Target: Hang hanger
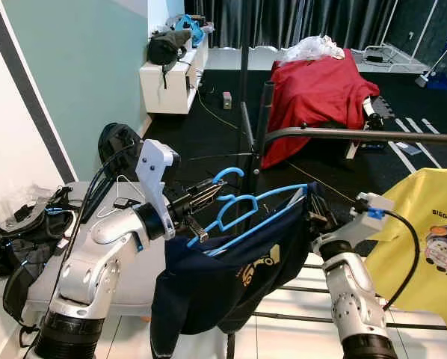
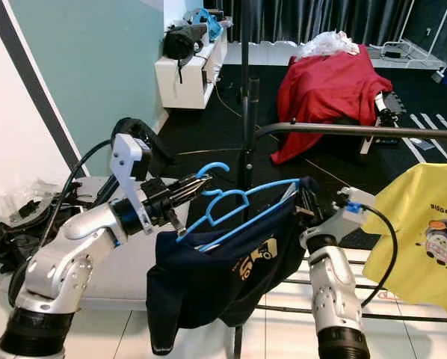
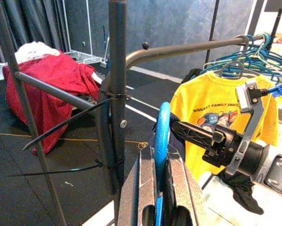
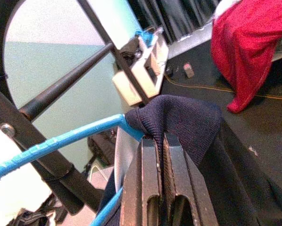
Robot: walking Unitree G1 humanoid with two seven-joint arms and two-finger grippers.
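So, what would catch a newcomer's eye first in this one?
A blue hanger carrying a dark navy garment is held up between both arms in front of the black clothes rail. The left gripper clamps the hanger near its hook; the right gripper pinches the garment at the hanger's far end. Behind lies a red cloth; a yellow T-shirt hangs right.

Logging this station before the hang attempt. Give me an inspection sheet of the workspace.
Surface: pale tiled floor near the robot, dark floor beyond.
Job's things: blue hanger carrying a navy shirt, below the black rail.
Clutter: black bag at the wall; red cloth behind.
Grippers: left gripper shut on the hanger near its hook; right gripper shut on the shirt's shoulder.
Cables: black cable looping from the right wrist.
Surroundings: yellow shirt hanging; dark curtains.
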